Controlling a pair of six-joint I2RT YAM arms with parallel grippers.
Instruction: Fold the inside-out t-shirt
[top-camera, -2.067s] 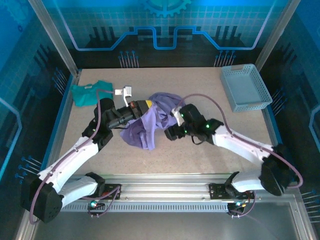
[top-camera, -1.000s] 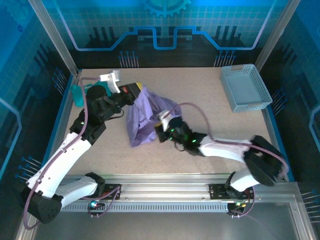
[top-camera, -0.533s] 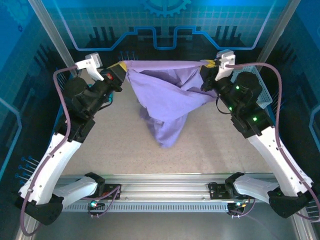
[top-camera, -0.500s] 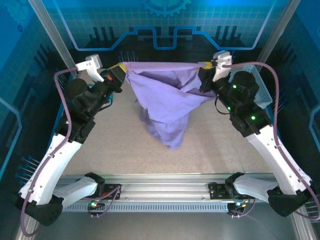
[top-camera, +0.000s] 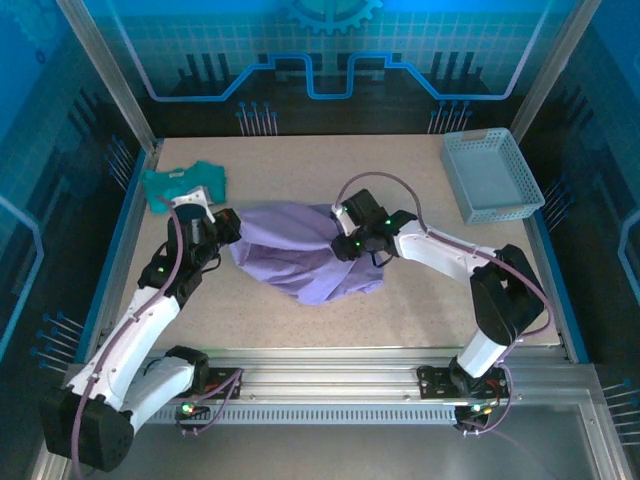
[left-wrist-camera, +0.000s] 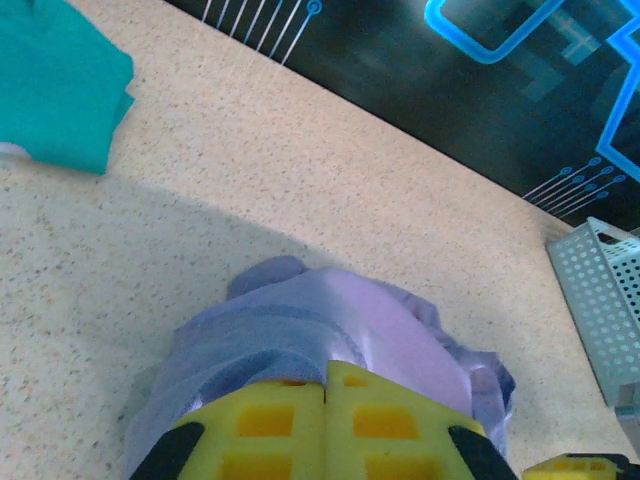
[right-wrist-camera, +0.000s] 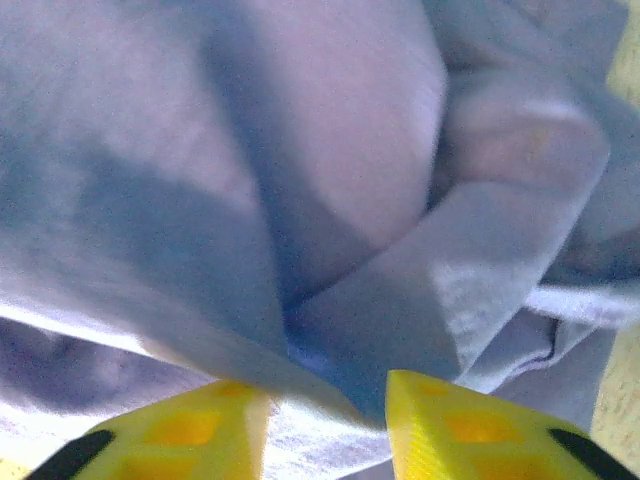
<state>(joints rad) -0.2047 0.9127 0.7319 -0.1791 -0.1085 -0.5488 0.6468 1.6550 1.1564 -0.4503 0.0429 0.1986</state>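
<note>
Two grippers at crumpled shirt on table: left gripper pinched shut on cloth, right gripper jaws apart over folds.

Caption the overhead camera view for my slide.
Crumpled lavender t-shirt pinched by the left gripper, right gripper at its other edge; teal shirt and basket sit aside.

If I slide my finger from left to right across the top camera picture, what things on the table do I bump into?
Small teal-green cloth shirt → crumpled lavender-purple cotton t-shirt → light blue plastic mesh basket.
</note>
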